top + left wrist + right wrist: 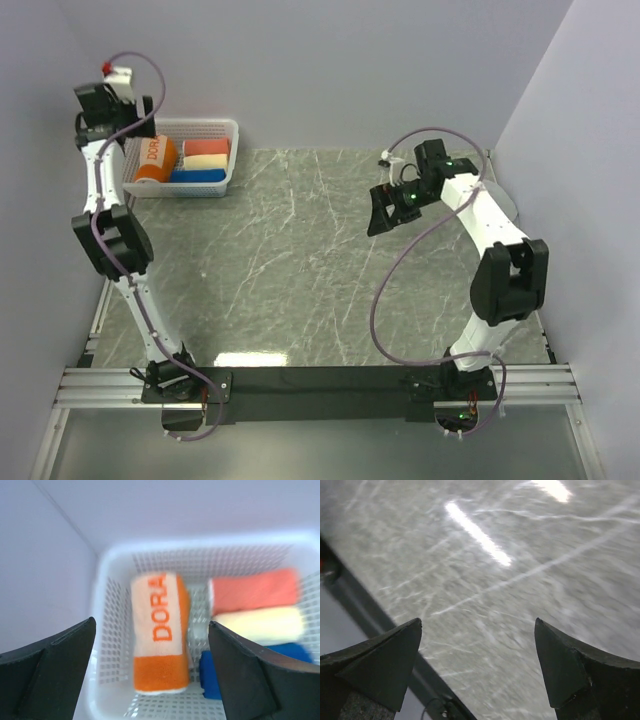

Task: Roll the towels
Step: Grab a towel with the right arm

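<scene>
Table [300, 260]: grey marbled top. Basket [236, 130] is set at its 11 o'clock corner. Towel [157, 630], orange and rolled, is lodged in the basket's 9 o'clock side; rolls [255, 607] at 3 o'clock. Left gripper [151, 625] is held over the basket, spread wide, empty. Right gripper [478, 621], at 2 o'clock over the table, likewise.

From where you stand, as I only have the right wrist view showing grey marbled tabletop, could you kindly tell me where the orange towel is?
Observer: The rolled orange towel with "DORA" lettering lies in a white mesh plastic basket at the far left.
Operator: Is anything else in that basket?
Observer: Yes, a small red roll, a cream roll and a blue roll lie beside it.
Operator: And the left arm?
Observer: The left end effector is open, holding nothing, facing into the basket.
</scene>
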You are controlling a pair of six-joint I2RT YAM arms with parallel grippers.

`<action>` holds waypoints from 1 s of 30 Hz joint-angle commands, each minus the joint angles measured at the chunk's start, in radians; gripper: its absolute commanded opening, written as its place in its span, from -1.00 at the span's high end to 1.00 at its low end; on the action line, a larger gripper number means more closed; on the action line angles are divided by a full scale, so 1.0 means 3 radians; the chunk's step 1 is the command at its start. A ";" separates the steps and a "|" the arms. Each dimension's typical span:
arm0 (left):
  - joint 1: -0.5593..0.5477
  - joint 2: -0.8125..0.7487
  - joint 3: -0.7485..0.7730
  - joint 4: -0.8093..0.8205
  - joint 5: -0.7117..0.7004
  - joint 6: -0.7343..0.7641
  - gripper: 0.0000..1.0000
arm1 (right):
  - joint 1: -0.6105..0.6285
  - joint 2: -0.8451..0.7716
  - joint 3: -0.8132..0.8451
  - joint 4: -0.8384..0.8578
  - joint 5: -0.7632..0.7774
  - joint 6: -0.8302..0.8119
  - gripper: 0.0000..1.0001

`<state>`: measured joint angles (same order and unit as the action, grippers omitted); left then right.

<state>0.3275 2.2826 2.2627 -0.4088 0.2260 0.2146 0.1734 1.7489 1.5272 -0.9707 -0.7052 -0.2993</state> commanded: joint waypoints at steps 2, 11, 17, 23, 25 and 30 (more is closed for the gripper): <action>-0.0008 -0.0786 -0.0066 -0.0027 0.0427 -0.0015 -0.99 | -0.0153 -0.0399 0.0094 0.0192 0.0866 0.0046 -0.99; -0.0278 -0.2136 -0.1446 -0.0463 0.0984 0.0190 -0.99 | -0.0950 0.0116 0.0512 0.0188 0.2247 -0.0081 -0.72; -0.0401 -0.2531 -0.1749 -0.0693 0.1051 0.0118 -0.99 | -0.1370 0.0822 0.0871 0.0055 0.2345 -0.0112 -0.64; -0.0406 -0.2480 -0.1667 -0.0892 0.1098 0.0123 -0.99 | -0.1483 0.1201 0.0983 0.0163 0.2514 -0.0117 -0.60; -0.0406 -0.2449 -0.1617 -0.0928 0.1123 0.0098 -0.99 | -0.1519 0.1354 0.1045 0.0081 0.2484 -0.0117 -0.53; -0.0417 -0.2434 -0.1550 -0.0949 0.1144 -0.0015 -0.99 | -0.1565 0.1609 0.1111 0.0030 0.2494 -0.0138 -0.35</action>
<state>0.2062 1.5551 1.7481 -0.6872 0.5381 0.2405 -0.2794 2.1929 1.8027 -0.9390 0.0246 -0.3313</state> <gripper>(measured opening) 0.995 0.690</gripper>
